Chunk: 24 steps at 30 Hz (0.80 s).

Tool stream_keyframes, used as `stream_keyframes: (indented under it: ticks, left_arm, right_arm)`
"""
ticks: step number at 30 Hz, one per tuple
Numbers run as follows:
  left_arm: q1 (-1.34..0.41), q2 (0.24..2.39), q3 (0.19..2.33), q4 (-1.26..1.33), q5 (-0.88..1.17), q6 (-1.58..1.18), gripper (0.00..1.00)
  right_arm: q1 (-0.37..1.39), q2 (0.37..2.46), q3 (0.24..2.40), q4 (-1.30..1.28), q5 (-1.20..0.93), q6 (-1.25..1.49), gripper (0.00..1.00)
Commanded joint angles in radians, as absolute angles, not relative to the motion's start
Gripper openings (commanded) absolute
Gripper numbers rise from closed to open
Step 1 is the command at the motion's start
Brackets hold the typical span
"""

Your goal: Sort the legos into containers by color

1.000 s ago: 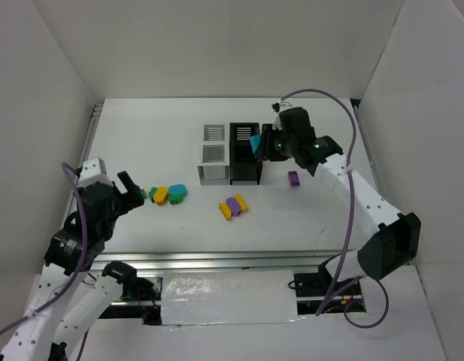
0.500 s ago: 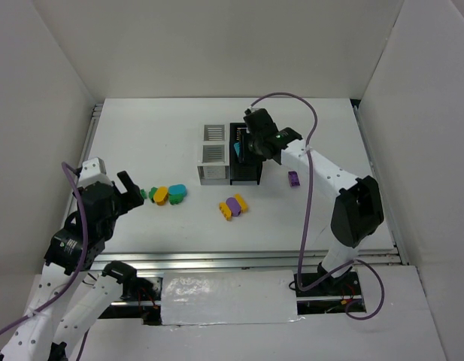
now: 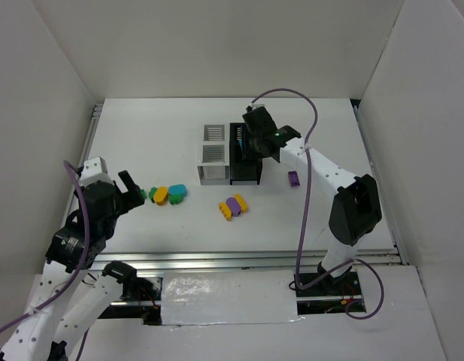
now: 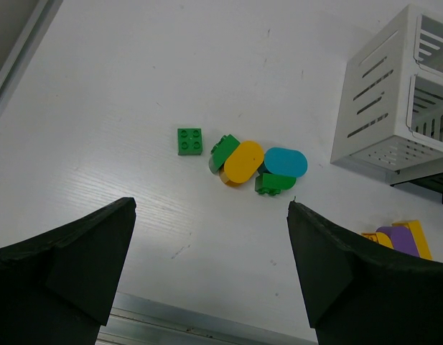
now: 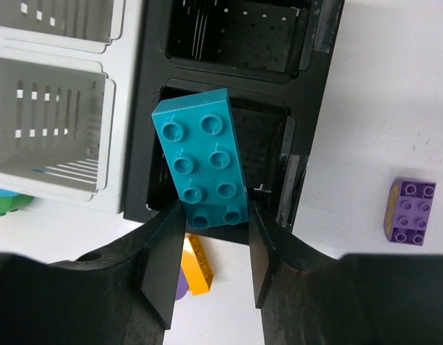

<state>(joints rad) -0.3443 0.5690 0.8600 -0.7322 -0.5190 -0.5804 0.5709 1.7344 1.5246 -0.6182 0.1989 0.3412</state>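
Clamping the near end of a teal brick point(image 5: 204, 162), the right gripper point(image 5: 212, 241) hangs directly over the near black bin point(image 5: 151, 165). The brick's long axis runs away from the fingers, its two-by-four studs facing up. The left gripper point(image 4: 210, 212), jaws wide and empty, sits well apart above loose legos point(image 4: 243, 162).

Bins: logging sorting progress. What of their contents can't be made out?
Top view: black bins too dark inside, partly under the right arm.
Right wrist view: teal brick in the right gripper hides part of the near black bin's floor.
Left wrist view: white bins cut off at the right edge.
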Motion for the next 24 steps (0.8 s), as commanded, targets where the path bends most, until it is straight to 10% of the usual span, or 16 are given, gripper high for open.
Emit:
stream_keyframes:
  ticks: [1, 15, 24]
  left_arm:
    - [-0.348, 0.569, 0.867, -0.699, -0.525, -0.577, 1.00]
    - [-0.348, 0.589, 0.868, -0.698, -0.523, -0.574, 1.00]
    - [-0.348, 0.737, 0.900, -0.696, -0.457, -0.538, 1.00]
  right_arm:
    - [0.571, 1.756, 1.572, -0.623, 0.236, 0.314, 0.46]
    - [0.581, 1.617, 1.546, -0.611, 0.141, 0.336, 1.00]
    - [0.658, 1.265, 1.292, -0.575, 0.097, 0.452, 1.00]
